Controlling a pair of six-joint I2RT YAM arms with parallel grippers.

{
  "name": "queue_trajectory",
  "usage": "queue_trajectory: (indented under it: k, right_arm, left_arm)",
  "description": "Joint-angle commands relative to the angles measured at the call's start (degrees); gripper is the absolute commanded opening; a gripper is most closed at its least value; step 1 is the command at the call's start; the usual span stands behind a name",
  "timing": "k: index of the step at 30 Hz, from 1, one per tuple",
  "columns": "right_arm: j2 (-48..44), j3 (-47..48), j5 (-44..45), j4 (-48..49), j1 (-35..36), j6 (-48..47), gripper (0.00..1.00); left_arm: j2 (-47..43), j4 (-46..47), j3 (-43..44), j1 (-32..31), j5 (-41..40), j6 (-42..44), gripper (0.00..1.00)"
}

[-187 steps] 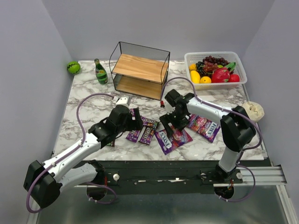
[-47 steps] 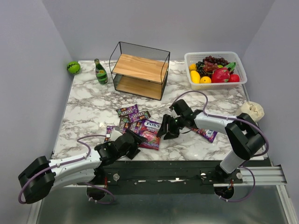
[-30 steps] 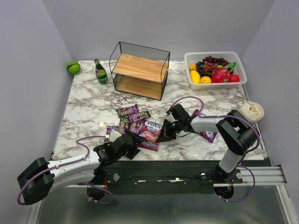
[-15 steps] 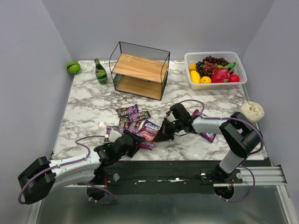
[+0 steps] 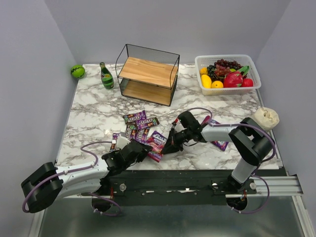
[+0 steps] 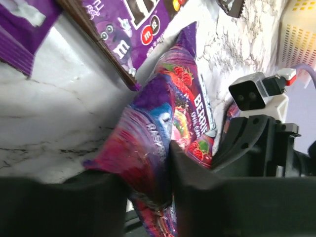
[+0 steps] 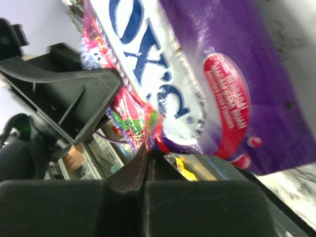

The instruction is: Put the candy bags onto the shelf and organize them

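The left gripper (image 5: 141,150) is clamped on the near edge of a FOX'S bag (image 5: 157,141), which bunches up between its jaws. The right gripper (image 5: 168,147) pinches the same bag's opposite edge. M&M's packets (image 5: 138,118) lie just beyond the left gripper. The shelf (image 5: 148,72) stands well beyond both.

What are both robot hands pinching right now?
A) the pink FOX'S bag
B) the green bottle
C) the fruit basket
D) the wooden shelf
A: the left hand and the right hand are each shut on an edge of the pink FOX'S bag, as both wrist views show.
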Motion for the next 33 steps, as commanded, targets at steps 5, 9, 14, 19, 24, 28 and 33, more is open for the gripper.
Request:
queue_trajectory:
  k: [5,9,14,19,24,28,33]
  right_arm:
    - [-8.38,-0.05,2.88,-13.24,0.61,-10.75,0.55]
    - [-14.35,-0.66,6.04,-16.86,-0.89,-13.39,0.61]
    - [-21.03,2.05,10.88,-23.09,-5.01,-16.99,0.63]
    - [-23.42,6.98,16.32,-28.20,-7.04,-19.98,0.64]
    - [-21.94,11.55,20.11,-30.58,-7.83,-20.07,0.64]
    - [-19.39,14.80,22.56,-31.63,-8.27,-19.64,0.64]
    - [-17.18,17.44,25.82,-32.34,-9.33,-18.76,0.64]
  left_arm:
    - [-4.18,-16.41,11.21,-0.07,-5.94,5.08,0.01]
    - [-9.27,-24.86,16.85,0.55,-8.14,7.63,0.00]
    - [-10.96,-32.25,28.51,5.72,-10.43,19.03,0.00]
    - [-2.71,-31.91,42.67,20.73,1.30,36.69,0.00]
    - [12.13,-31.21,60.69,34.45,10.39,52.00,0.00]
    - [20.14,-25.86,68.35,41.49,18.47,53.78,0.00]
    - [28.84,-19.96,73.81,45.20,25.16,53.78,0.00]
